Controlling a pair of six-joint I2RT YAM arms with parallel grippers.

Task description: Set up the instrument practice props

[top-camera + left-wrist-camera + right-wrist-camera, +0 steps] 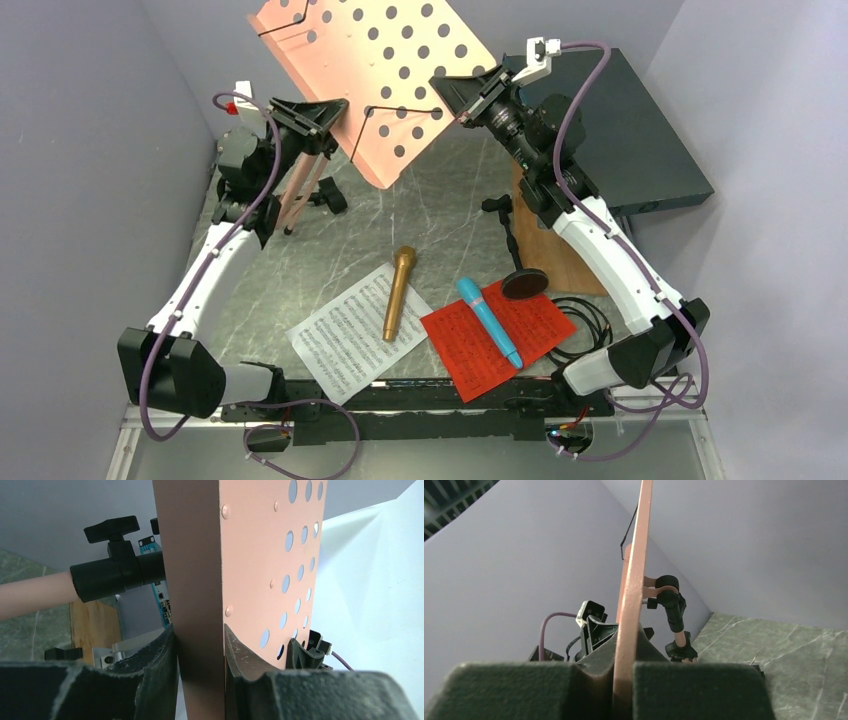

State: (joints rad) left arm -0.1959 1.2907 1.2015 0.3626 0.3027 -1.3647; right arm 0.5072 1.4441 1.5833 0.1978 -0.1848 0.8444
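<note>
Above table (440, 200), grippers (left (338, 108), right (452, 92)) clamp desk (330, 60).

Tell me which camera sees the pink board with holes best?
The top external view: it shows the pink music desk almost whole, holes and all, gripped by the left end effector and right end effector. The left wrist view shows only one close-up part; the right wrist view, just its thin edge.

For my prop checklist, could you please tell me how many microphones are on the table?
2. The gold microphone lies across the white sheet-music page; the blue microphone lies across the red page. None seems hidden.
</note>
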